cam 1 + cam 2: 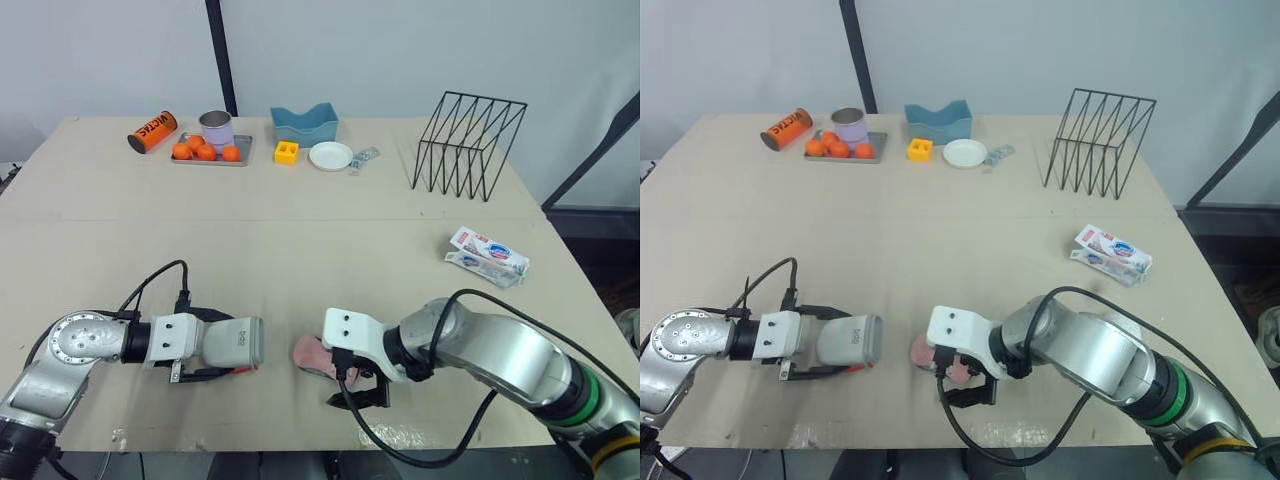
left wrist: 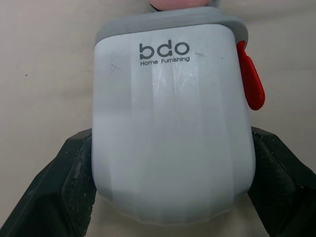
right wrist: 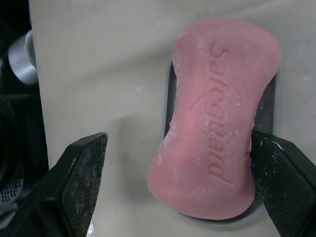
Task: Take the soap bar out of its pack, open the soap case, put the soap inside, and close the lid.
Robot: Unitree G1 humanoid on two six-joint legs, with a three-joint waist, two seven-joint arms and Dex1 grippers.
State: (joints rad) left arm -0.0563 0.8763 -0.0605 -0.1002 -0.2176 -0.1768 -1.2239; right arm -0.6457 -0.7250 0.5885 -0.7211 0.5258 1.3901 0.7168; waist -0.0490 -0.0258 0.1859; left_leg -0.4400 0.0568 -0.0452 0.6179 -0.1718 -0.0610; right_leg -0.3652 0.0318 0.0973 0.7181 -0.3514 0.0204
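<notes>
Near edge of the surface (image 1: pixel 300 240): my left gripper (image 2: pixel 170 143) pinches the white soap case (image 1: pixel 228 343) by its two sides, grey rim and red tab (image 2: pixel 251 81) at the end away from my wrist. Just beside it the bare pink soap bar (image 3: pixel 217 118) lies on a grey piece (what it is, I can't tell). My right gripper (image 3: pixel 175 145) is spread around the bar. Further right, the soap pack (image 1: pixel 487 256) lies flat. Far edge: wire rack (image 1: pixel 466 140), blue bin (image 1: pixel 304 124), tray of oranges (image 1: pixel 210 152).

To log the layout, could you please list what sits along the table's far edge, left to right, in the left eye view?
Can → tray → yellow block → plate → wire rack.
</notes>
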